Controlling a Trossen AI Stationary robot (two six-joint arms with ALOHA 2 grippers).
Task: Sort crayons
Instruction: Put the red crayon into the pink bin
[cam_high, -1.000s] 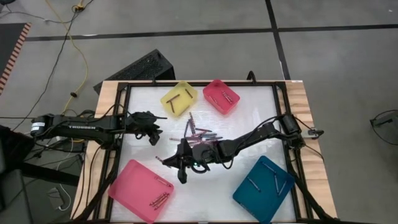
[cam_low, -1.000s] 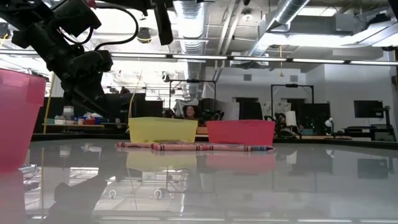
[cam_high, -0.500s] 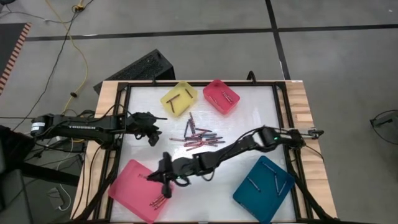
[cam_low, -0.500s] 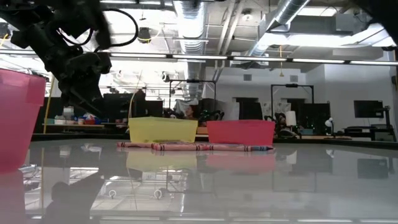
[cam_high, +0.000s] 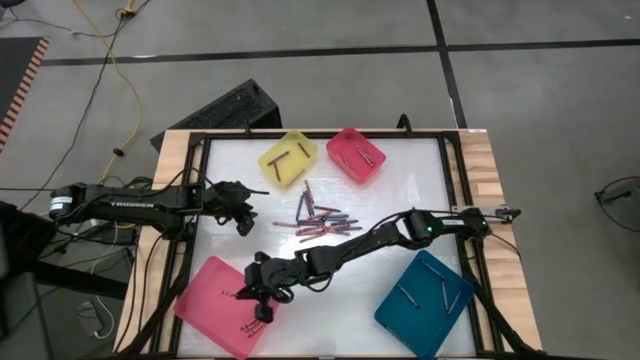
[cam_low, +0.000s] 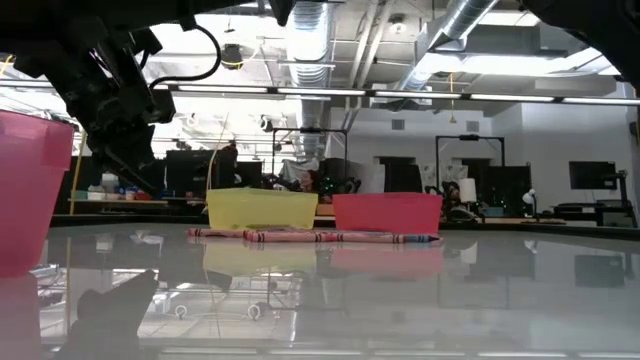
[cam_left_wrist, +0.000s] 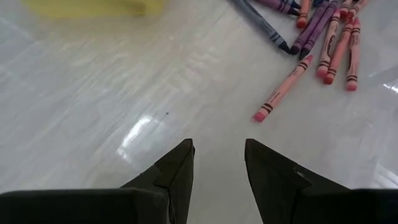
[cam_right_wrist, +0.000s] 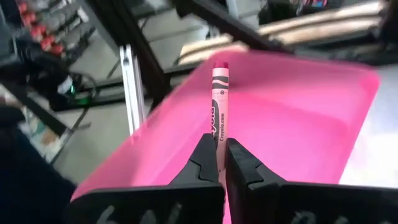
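Observation:
A loose heap of pink, red and dark crayons (cam_high: 318, 217) lies on the white table's middle; the left wrist view shows the crayons (cam_left_wrist: 323, 37) too. My right gripper (cam_high: 260, 303) reaches across to the near left and hovers over the large pink tray (cam_high: 205, 300), shut on one pink crayon (cam_right_wrist: 219, 106). My left gripper (cam_high: 243, 218) hangs open just left of the heap, its fingers (cam_left_wrist: 180, 162) above bare table with nothing between them. My right gripper pinches the pink crayon between its two fingers. The crayon runs along the fingers and sticks out forward, its blunt rear end pointing away from them. The fingers come from the table's right, slanting slightly down. The crayon is lifted clear above the pink tray (cam_right_wrist: 298, 112).
A yellow tray (cam_high: 288, 158) and a small pink tray (cam_high: 356, 153) stand at the far edge, a teal tray (cam_high: 425, 300) at the near right, each with a few crayons. The large pink tray holds crayons (cam_high: 256, 322) near its right corner. A black frame (cam_high: 196, 190) rims the table.
My right gripper has travelled from the table's middle toward the near left with the pink crayon, sinking a little, and now stands over the large pink tray. The crayon stays clear of the table.

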